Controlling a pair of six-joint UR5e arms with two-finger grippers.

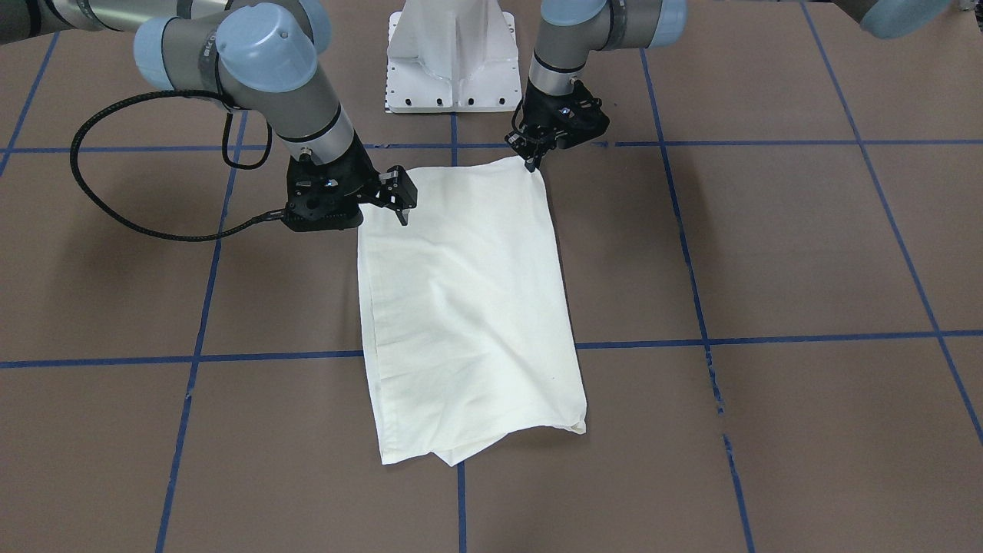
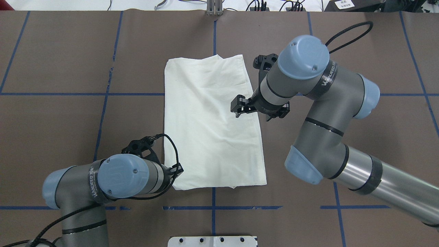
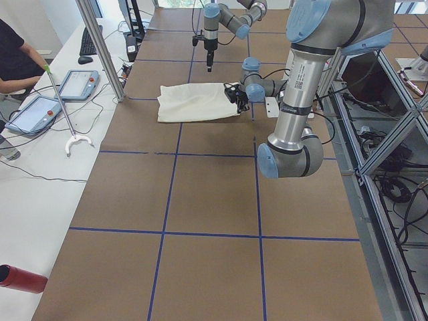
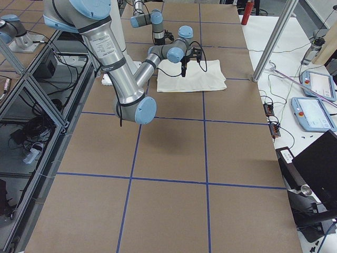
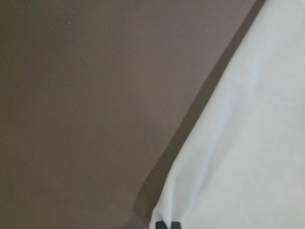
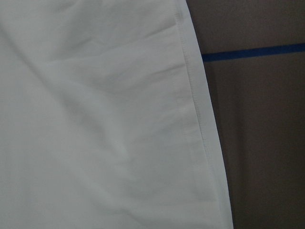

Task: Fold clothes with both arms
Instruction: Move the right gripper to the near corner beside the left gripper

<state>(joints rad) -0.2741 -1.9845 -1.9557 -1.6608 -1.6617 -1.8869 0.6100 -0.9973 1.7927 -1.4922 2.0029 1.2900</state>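
Note:
The cream-white shirt [image 1: 468, 307] lies folded into a long rectangle on the brown table, plain side up, with no print showing. My left gripper [image 1: 531, 161] is down at the shirt's corner nearest the robot base, also seen in the overhead view [image 2: 177, 169]. In the left wrist view its tips [image 5: 167, 224] are together at the corner of the cloth [image 5: 248, 143], so it looks shut on it. My right gripper [image 1: 399, 211] hangs open just above the shirt's other long edge [image 2: 237, 109]. The right wrist view shows only the hemmed edge [image 6: 193, 109], no fingers.
The white pedestal base [image 1: 453, 61] stands just behind the shirt. Blue tape lines [image 1: 768, 338] grid the table. At the table's far side, there is a white bench with tablets [image 3: 37, 110], beside a metal post [image 3: 100, 47]. A red cylinder [image 3: 20, 279] lies there.

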